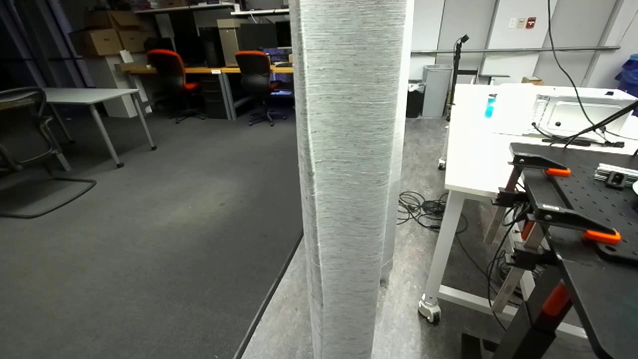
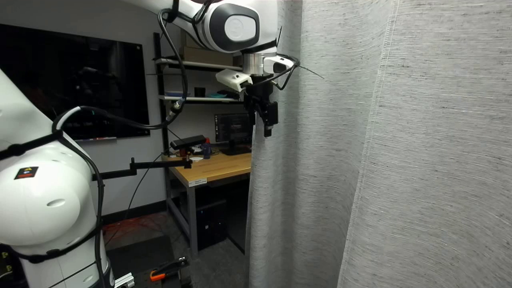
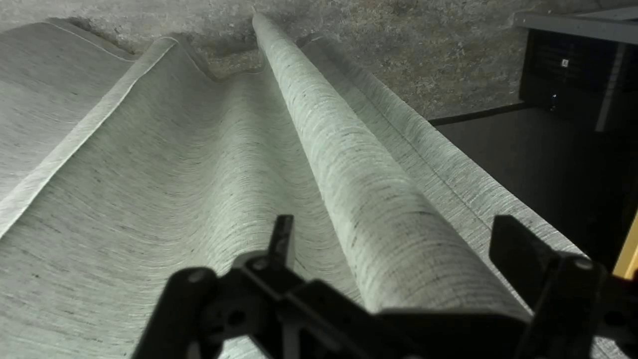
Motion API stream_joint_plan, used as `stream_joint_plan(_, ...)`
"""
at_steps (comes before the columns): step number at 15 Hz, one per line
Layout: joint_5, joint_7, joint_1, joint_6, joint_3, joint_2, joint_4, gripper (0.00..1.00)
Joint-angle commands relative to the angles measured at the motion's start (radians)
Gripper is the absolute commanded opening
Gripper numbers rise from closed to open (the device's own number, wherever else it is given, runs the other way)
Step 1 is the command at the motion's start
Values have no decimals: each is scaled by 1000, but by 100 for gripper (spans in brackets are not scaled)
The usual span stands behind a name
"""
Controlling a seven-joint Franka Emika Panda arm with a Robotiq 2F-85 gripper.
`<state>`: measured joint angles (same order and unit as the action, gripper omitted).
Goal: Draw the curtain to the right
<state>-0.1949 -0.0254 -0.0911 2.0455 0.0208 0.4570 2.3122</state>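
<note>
At the edge of the curtain (image 2: 384, 160), your gripper (image 2: 260, 126) points down, its fingers (image 3: 518, 254) spread apart with a rounded fold (image 3: 374, 189) of fabric between them

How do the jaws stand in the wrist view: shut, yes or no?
No, the wrist view shows the jaws spread well apart, with a rounded fold of the curtain visible between them.

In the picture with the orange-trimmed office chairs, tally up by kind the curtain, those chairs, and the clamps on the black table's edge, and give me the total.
Curtain: 1
Orange-trimmed office chairs: 2
Clamps: 2
Total: 5
</note>
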Motion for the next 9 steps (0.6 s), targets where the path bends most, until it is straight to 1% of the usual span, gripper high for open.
stream_joint_plan(1, -5, -13, 11, 7, 9, -5, -4, 100)
stream_joint_plan(4, -13, -10, 11, 45, 8, -15, -9, 100)
stream_joint_plan(9, 12, 9, 6, 169, 22, -23, -8, 100)
